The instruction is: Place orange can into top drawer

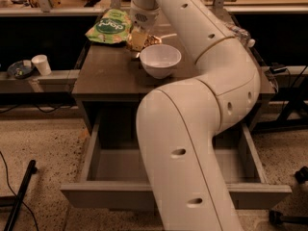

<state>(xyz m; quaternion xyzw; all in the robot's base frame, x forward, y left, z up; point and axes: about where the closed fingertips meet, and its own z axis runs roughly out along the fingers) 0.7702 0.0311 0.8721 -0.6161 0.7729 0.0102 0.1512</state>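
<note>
White arm reaching to upper centre, tool (137,38) down at the surface (108,73) beside orange can, white bowl (160,59) and green snack bag (110,27), whether its grip is spread or pinched cannot be told, top drawer (96,195) pulled open at lower frame

the support surface is a dark brown tabletop (108,76). directions use the tabletop centre as dial centre, with 12 o'clock at the far edge.

- a white bowl (160,60) stands upright near the centre.
- a green snack bag (110,27) lies flat at 11 o'clock, in the far left corner.
- the orange can (152,41) is at 12 o'clock, just behind the bowl rim, mostly hidden.
- the gripper (137,38) is low over the tabletop at 12 o'clock, between bag and bowl, by the can; whether its grip is spread or pinched cannot be told.
- a clear plastic bottle (239,33) lies at 3 o'clock, at the right edge, partly hidden by the arm (192,129).
- the top drawer (110,196) stands open below the tabletop at 6 o'clock.
</note>
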